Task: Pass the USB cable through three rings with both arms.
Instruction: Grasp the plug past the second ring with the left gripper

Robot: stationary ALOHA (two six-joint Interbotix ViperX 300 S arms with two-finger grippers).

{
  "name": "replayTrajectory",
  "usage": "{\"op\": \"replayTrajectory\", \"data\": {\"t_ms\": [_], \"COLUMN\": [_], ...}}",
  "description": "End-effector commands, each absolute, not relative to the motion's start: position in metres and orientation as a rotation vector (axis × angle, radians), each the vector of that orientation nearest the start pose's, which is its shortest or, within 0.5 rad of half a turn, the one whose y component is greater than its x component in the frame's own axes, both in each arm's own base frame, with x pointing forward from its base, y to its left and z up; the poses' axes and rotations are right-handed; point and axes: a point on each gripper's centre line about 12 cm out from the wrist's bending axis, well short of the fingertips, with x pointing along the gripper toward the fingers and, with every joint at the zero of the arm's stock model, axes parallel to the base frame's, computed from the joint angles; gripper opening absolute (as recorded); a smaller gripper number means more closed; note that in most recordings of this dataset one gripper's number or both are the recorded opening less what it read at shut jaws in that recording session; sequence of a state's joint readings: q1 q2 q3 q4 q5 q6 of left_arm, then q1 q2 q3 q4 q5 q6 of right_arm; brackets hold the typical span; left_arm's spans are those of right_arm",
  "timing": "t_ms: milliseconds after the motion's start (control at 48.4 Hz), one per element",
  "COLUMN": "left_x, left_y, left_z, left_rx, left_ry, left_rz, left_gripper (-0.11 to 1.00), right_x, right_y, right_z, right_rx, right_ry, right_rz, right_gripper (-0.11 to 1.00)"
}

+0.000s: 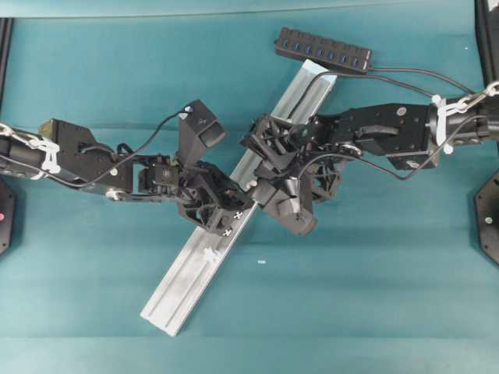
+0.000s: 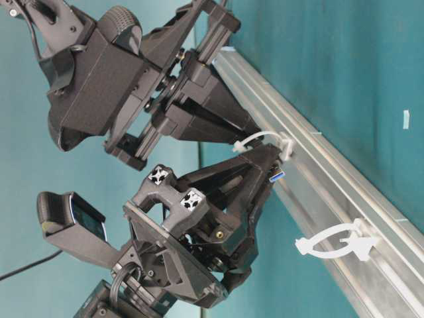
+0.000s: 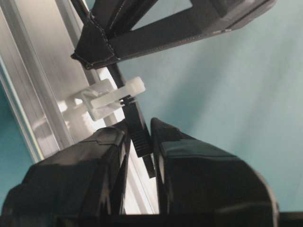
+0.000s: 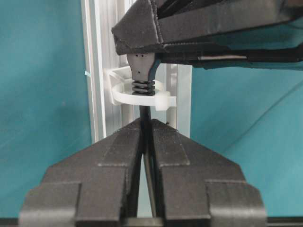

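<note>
**Plug handed over at a middle ring**

Teal cloth covers the whole table [image 1: 374,296], and a long silver rail [image 1: 187,284] lies slantwise across it, with a black port bar [image 1: 322,51] near its far end. No walls or other furniture show.

Both grippers meet over the middle of the rail. The right gripper [image 4: 147,125] is clenched on the thin black USB cable [image 4: 146,113] just on its side of a white ring [image 4: 142,97]. The cable's ribbed collar sits inside that ring and the plug body has come out on the far side. There the left gripper [image 3: 140,130] has its jaws around the plug [image 3: 139,137], nearly or fully clamped.

So one ring looks threaded at this spot. Another ring [image 2: 334,242] further down the rail stands empty in the table-level view. Whether the third ring, hidden beneath the arms, already carries the cable I cannot tell. At least one pass remains.
</note>
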State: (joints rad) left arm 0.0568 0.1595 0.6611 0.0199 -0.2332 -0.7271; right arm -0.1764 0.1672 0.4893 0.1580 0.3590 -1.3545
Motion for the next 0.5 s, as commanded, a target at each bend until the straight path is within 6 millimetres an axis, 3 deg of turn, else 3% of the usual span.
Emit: {"op": "replayTrajectory", "data": {"t_ms": [0,352,476], "left_x": [0.4131,0.4116,0.4104], "left_y": [0.0197,0.0196,0.0196], "left_z": [0.1366,0.1363,0.1355], "left_rx": [-0.701,-0.705,-0.707], "left_ry": [0.523,0.526,0.528], "left_rz": [0.239,0.241,0.243], "left_gripper": [0.15,0.15,0.15], "right_x": [0.4067,0.4039,0.4027], "right_y": [-0.0666,-0.0658,-0.0655], "right_z": [0.1319,0.1315,0.1333], "right_rx": [-0.977,-0.953,-0.896], "right_ry": [0.919,0.926,0.929], "right_rz": [0.482,0.477,0.447], "right_gripper": [0.08,0.10,0.30]}}
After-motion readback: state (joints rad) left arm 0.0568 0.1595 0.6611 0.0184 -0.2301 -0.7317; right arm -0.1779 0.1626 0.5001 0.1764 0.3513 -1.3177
